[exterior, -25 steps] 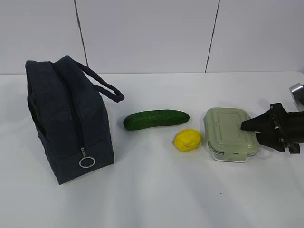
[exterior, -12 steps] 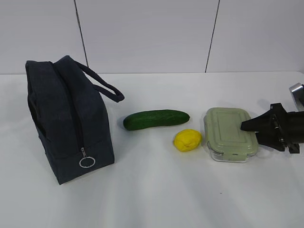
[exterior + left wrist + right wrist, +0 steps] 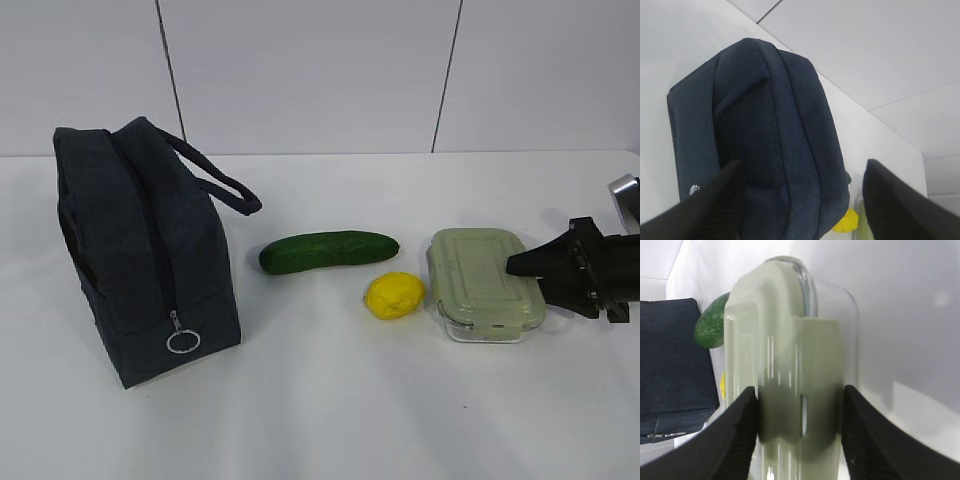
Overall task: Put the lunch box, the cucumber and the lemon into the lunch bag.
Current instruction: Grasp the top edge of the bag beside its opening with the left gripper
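The navy lunch bag (image 3: 145, 250) stands at the left, zipper ring (image 3: 183, 342) on its near end. The cucumber (image 3: 328, 251), lemon (image 3: 394, 295) and lunch box (image 3: 485, 283) lie in a row to its right. My right gripper (image 3: 525, 265) reaches in from the right. In the right wrist view it (image 3: 800, 425) is shut across the lunch box's (image 3: 785, 340) end, over the lid latch. My left gripper (image 3: 800, 200) is open above the lunch bag (image 3: 770, 135), holding nothing. It is out of the exterior view.
The white table (image 3: 350, 400) meets a panelled wall at the back. The bag's loop handle (image 3: 225, 185) sticks out toward the cucumber. The right wrist view shows the cucumber (image 3: 712, 325) and bag (image 3: 672, 360) beyond the box. The lemon (image 3: 847, 221) peeks past the bag.
The lunch box has shifted and turned slightly under my right gripper. The bag, cucumber and lemon have not moved.
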Controlling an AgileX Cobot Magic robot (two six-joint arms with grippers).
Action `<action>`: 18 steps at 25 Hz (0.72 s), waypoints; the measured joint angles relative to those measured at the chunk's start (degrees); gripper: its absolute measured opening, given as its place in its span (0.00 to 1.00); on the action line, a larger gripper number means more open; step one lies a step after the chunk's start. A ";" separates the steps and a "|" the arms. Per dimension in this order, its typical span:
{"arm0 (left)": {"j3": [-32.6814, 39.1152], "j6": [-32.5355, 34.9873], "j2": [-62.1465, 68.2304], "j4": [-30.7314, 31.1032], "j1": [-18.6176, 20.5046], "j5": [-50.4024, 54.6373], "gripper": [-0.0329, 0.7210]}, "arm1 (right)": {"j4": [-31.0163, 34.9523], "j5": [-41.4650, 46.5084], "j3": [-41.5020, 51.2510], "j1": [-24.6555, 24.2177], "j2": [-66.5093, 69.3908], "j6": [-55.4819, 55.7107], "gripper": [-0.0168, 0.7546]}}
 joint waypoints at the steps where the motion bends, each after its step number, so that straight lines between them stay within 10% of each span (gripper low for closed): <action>1: 0.00 0.00 0.00 0.00 0.00 0.00 0.75 | 0.00 0.12 0.00 0.00 0.00 -0.10 0.52; 18: 0.00 0.00 0.00 0.00 0.00 0.00 0.75 | 1.16 4.19 -0.50 0.00 0.00 -1.05 0.52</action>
